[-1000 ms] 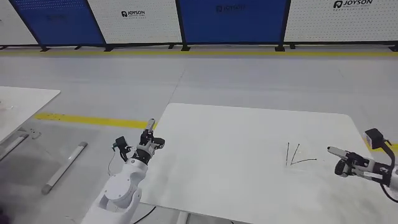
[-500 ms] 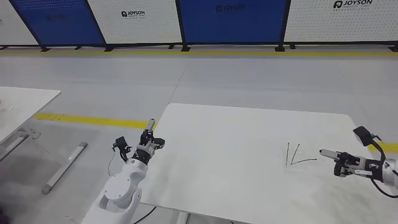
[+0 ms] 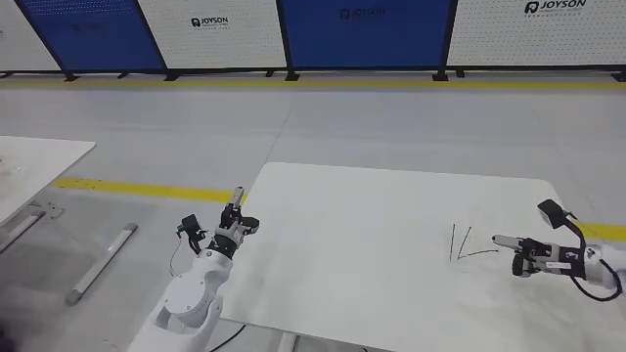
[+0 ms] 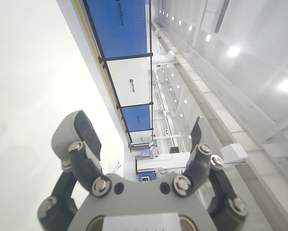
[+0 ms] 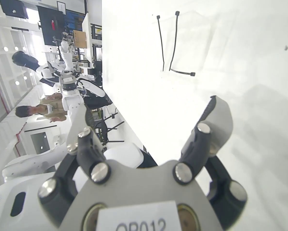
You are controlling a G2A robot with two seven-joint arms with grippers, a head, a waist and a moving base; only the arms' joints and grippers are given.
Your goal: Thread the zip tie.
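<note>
The right wrist view resolves 3 black zip ties point(image 5: 175, 41) near the right gripper point(image 5: 146, 111), jaws released. The left gripper point(image 4: 144, 131), also released, sits at the edge of the white table point(image 3: 372, 215); pegboard panels point(image 3: 367, 10) stand behind.

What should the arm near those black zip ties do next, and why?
Probably ease the right gripper forward and down onto the nearest zip tie: its jaws stand open and empty, short of the tie, which lies flat on the white table.
</note>
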